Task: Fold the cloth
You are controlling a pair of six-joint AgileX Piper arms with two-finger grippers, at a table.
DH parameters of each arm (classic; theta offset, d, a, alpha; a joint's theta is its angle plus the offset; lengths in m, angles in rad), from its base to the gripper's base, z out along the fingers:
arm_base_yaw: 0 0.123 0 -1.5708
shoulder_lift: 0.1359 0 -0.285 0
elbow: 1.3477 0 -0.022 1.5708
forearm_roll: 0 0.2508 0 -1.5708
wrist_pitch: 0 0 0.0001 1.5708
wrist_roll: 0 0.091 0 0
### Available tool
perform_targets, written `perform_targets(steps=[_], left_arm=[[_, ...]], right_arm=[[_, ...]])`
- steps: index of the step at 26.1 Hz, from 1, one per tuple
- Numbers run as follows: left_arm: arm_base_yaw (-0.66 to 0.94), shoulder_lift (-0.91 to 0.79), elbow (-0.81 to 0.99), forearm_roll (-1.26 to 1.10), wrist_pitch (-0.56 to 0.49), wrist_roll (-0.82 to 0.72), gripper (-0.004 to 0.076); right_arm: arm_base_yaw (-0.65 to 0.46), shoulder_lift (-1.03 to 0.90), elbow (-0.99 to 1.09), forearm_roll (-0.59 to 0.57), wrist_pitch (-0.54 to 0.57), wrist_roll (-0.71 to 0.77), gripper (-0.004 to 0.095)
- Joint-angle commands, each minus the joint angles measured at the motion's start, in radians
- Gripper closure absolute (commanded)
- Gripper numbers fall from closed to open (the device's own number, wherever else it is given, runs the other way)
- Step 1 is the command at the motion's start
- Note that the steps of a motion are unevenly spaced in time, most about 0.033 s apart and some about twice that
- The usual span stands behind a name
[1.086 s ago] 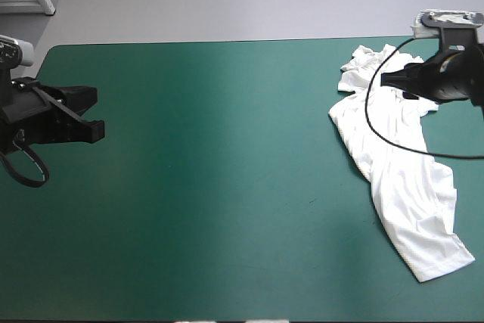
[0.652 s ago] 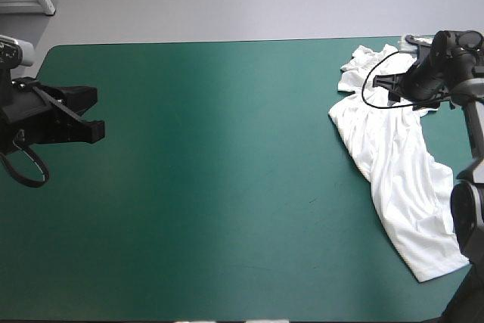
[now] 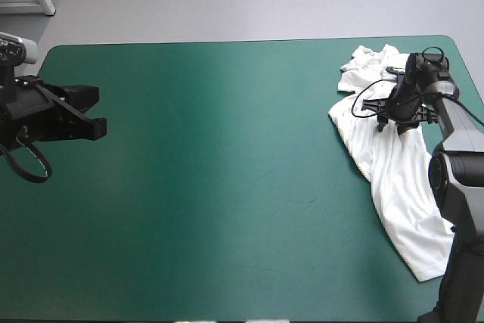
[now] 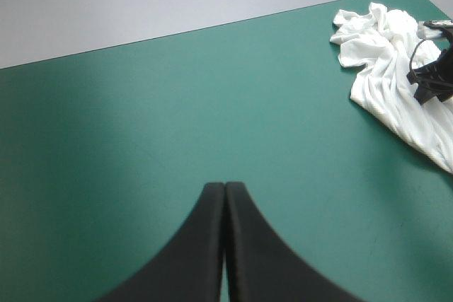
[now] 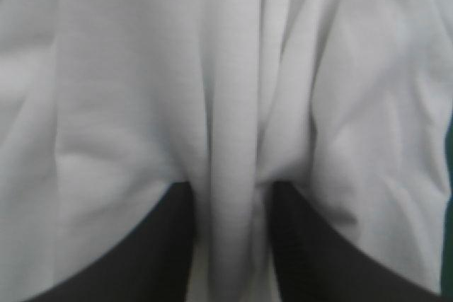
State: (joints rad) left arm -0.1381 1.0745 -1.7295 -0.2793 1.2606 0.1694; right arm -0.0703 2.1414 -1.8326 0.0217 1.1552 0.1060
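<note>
Soft and limp, the T-shirt [image 3: 395, 173] will likely sag when lifted; the right hand [image 5: 230, 203] is closing on a raised fold near its far end.

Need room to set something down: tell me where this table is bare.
The teal-green cover is bare from the left end effector at the left edge across the middle to the T-shirt, far edge to near edge. Crowded only along the right edge: the T-shirt lies there, the right end effector on it.
</note>
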Motion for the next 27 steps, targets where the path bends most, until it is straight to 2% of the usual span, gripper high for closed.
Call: perform_targets(steps=[1, 4, 5, 7, 8, 9, 11, 16, 20, 23, 27], left_arm=[[-0.003, 0.002, -0.018, -0.020, -0.033, -0.005, 0.0733], [-0.003, 0.006, -0.018, -0.016, -0.031, -0.005, 0.0733], [-0.003, 0.009, -0.018, -0.016, -0.029, -0.005, 0.0733], [-0.003, 0.009, -0.018, -0.016, -0.029, -0.005, 0.0733], [-0.003, 0.009, -0.018, -0.016, -0.029, -0.005, 0.0733], [-0.003, 0.009, -0.018, -0.016, -0.029, -0.005, 0.0733], [-0.003, 0.009, -0.018, -0.016, -0.029, -0.005, 0.0733], [-0.003, 0.009, -0.018, -0.016, -0.029, -0.005, 0.0733], [-0.003, 0.009, -0.018, -0.013, -0.027, -0.005, 0.0733], [-0.003, 0.007, -0.018, -0.013, -0.018, -0.005, 0.0733], [-0.003, 0.007, -0.018, -0.016, -0.018, -0.005, 0.0733]], right_arm=[[0.037, 0.027, -0.015, 0.063, 0.064, -0.046, 0.0918], [0.113, 0.042, -0.018, 0.130, 0.028, -0.060, 0.0927], [0.170, 0.042, -0.037, 0.166, 0.018, -0.093, 0.0927], [0.230, 0.042, -0.067, 0.233, 0.016, -0.106, 0.0927], [0.287, 0.042, -0.099, 0.318, 0.018, -0.120, 0.0927], [0.316, 0.040, -0.115, 0.357, 0.022, -0.125, 0.0927], [0.395, 0.040, -0.165, 0.392, 0.041, -0.128, 0.0927], [0.589, 0.005, -0.243, 0.382, 0.054, -0.106, 0.0927], [0.718, -0.039, -0.243, 0.288, 0.059, -0.074, 0.0927], [0.801, -0.055, -0.243, 0.224, 0.061, -0.043, 0.0927], [0.885, -0.057, -0.243, 0.206, 0.061, -0.035, 0.0927]])
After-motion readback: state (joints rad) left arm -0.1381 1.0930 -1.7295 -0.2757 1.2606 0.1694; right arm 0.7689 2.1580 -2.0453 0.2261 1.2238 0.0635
